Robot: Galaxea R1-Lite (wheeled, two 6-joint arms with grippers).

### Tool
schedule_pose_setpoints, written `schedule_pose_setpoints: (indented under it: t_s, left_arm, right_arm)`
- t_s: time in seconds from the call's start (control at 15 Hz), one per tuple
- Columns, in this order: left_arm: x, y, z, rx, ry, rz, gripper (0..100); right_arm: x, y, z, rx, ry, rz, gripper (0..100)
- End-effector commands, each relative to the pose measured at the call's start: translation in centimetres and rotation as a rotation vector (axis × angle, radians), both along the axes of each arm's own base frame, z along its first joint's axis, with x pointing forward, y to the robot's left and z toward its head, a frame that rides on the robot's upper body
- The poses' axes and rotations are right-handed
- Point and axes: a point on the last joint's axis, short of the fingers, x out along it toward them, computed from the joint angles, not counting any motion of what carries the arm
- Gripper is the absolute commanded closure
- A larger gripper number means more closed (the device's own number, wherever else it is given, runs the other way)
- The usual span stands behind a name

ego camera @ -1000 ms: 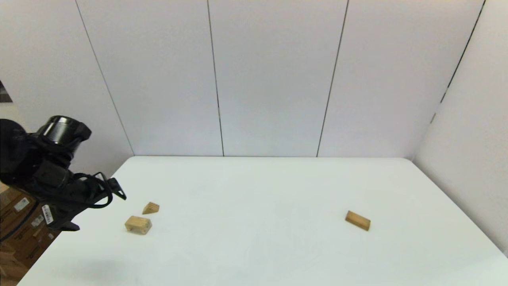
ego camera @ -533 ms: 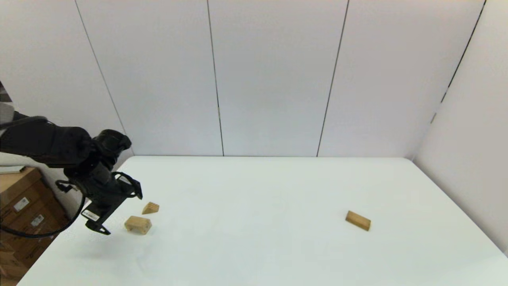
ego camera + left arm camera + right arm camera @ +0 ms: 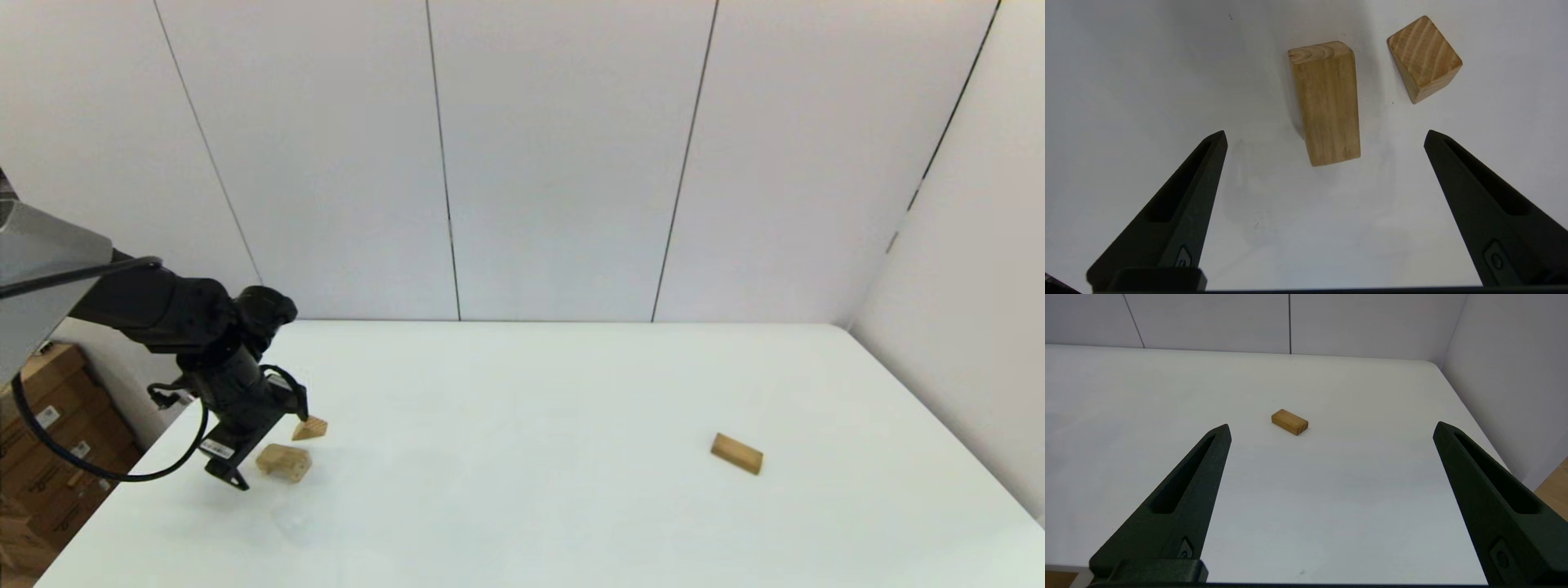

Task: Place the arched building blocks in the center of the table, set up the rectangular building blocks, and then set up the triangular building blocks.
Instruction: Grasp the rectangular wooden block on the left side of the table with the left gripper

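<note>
Since a second ago the left arm has swung in from the table's left edge, and the left gripper (image 3: 249, 457) now hangs just over the arched block (image 3: 284, 461), fingers spread wide apart. On the white table (image 3: 531, 506), near its left side, the arched block lies with the triangular block (image 3: 311, 428) just beside it, apart. Well off to the right lies the rectangular block (image 3: 736, 453). Its fingers also apart, the right gripper (image 3: 1331, 428) faces that slab from a distance.
</note>
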Motion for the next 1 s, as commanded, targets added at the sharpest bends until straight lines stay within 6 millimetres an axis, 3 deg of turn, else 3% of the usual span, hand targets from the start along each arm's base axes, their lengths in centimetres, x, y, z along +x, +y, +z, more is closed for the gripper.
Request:
schedule_pose_setpoints:
  t_s: [0.07,1.0]
  left_arm:
    - [0.4,0.0,-0.9,-0.005,0.020,0.025,0]
    - [1.2,0.1,-2.6,-0.017,0.047,0.043,0]
  right_arm:
    - [0.0,0.0,0.0,-0.001,0.001,0.001,0]
    - [0.0,0.0,0.0,-0.001,0.001,0.001,0]
